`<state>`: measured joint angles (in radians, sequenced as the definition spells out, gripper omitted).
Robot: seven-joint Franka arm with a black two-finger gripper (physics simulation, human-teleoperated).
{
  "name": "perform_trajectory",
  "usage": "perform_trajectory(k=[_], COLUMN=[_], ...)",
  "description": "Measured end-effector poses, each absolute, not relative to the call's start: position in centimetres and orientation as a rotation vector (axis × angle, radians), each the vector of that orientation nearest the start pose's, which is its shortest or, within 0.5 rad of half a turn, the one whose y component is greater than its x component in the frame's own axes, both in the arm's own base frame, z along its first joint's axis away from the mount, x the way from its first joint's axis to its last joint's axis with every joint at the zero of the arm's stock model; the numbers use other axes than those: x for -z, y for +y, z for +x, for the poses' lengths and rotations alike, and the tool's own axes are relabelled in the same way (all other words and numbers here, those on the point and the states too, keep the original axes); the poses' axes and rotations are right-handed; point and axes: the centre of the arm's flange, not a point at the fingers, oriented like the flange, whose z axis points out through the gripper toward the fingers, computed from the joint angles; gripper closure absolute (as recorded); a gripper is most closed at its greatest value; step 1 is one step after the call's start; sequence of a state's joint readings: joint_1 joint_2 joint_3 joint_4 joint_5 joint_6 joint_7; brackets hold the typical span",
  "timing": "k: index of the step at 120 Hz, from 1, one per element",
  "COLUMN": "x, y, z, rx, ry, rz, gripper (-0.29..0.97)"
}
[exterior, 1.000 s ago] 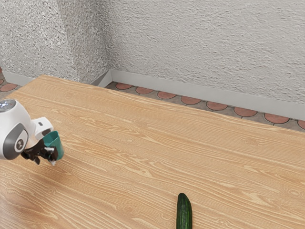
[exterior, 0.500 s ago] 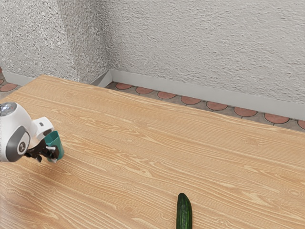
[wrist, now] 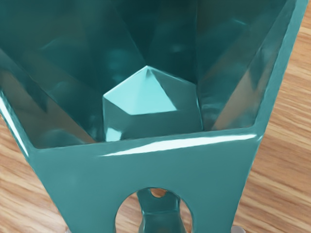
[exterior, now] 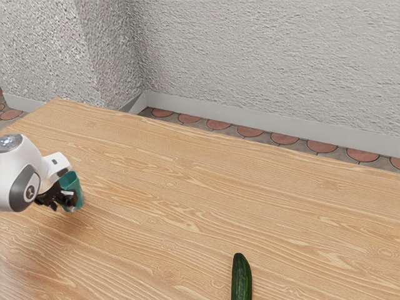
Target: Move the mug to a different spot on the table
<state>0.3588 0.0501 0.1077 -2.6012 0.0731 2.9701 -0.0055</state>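
A teal mug [exterior: 71, 182] is at the exterior view's far left, just over the wooden table [exterior: 212, 181]. My black gripper [exterior: 62, 200] is shut on it, with the white hand directly to its left. In the wrist view I look straight down into the mug [wrist: 146, 107], with its faceted inside and its handle loop [wrist: 153, 208] close under the hand. Table wood [wrist: 286, 160] shows on either side of it.
A dark green cucumber [exterior: 241, 279] lies near the table's front edge, far toward the exterior view's right of the mug. A grey textured wall [exterior: 262, 56] and a tiled floor strip [exterior: 250, 132] run behind the table.
My hand and the mug have crept slightly toward the exterior view's right. The cucumber has stayed where it was.
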Motion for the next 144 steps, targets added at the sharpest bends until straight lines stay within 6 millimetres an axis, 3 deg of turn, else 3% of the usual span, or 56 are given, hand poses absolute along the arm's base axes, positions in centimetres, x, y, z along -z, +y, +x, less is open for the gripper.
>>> perform_trajectory(k=[35, 144], x=[-26.7, -28.8], y=[21.0, 21.8], z=[42.7, 43.4], rx=[0.496, 0.704], ry=[-0.602, -0.581], rz=[-2.933, -2.857], gripper=[0.45, 0.69])
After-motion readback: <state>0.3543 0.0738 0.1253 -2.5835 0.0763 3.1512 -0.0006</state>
